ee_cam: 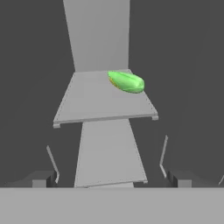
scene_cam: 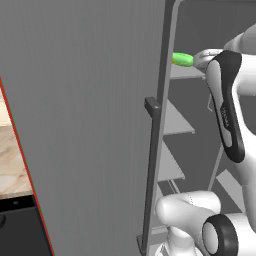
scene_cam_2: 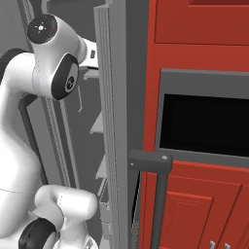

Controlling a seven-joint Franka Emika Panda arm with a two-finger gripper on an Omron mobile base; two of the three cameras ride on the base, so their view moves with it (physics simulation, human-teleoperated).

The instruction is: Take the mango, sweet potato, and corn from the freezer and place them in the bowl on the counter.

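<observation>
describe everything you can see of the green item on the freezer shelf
The green item is a smooth, bright green, elongated lump with a hint of orange-yellow along its lower edge. It lies on its side, alone, on a flat grey shelf inside the freezer, toward the shelf's right rear in the hand view. Nothing but the shelf touches it. The open gripper is short of it.

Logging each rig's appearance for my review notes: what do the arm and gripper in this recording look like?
The arm is built of rounded glossy white shells with black bands and caps at the joints; one long black strip on a link carries faint lettering too blurred to read. No cables show. The gripper, seen in the hand view, has two small dark grey, blocky finger tips.
</observation>
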